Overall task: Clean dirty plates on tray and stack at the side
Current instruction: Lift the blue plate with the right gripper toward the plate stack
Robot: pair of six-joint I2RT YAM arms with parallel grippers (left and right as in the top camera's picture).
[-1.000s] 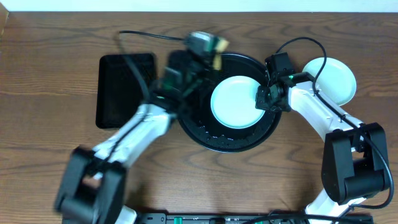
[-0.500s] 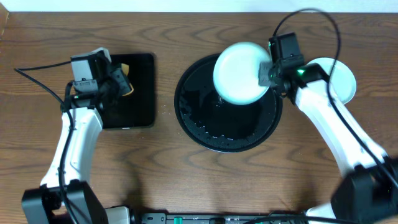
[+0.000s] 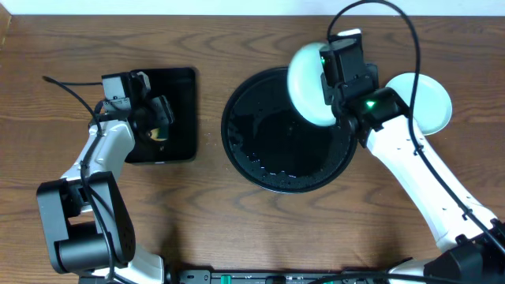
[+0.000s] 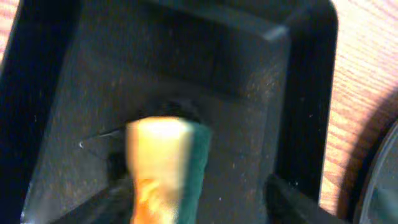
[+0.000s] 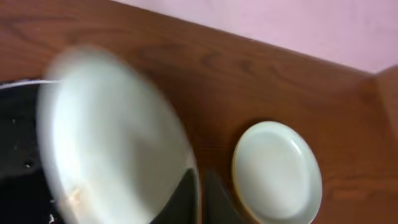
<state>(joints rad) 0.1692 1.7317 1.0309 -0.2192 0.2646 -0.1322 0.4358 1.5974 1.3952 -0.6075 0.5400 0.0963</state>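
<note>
My right gripper [image 3: 327, 85] [image 5: 200, 194] is shut on the rim of a pale mint plate [image 3: 304, 72] [image 5: 112, 130]. It holds the plate tilted above the far right rim of the round black tray [image 3: 260, 154] [image 5: 17, 155]. A small orange-brown smear shows near the plate's lower edge. Another mint plate [image 3: 430, 99] [image 5: 277, 171] lies on the table to the right of the tray. My left gripper [image 3: 156, 118] [image 4: 199, 208] stands open over the rectangular tray. A yellow and green sponge [image 3: 159, 132] [image 4: 165, 162] rests between its spread fingers.
The small rectangular black tray [image 3: 177, 87] [image 4: 249, 81] lies on the table left of the round tray. Small crumbs dot the round tray's floor. The wooden table's far edge meets a pale wall just behind the plates.
My left arm swung from the round tray to the rectangular tray with the sponge and opened. My right gripper lifted the plate off the tray floor and tilted it towards the far right rim.
</note>
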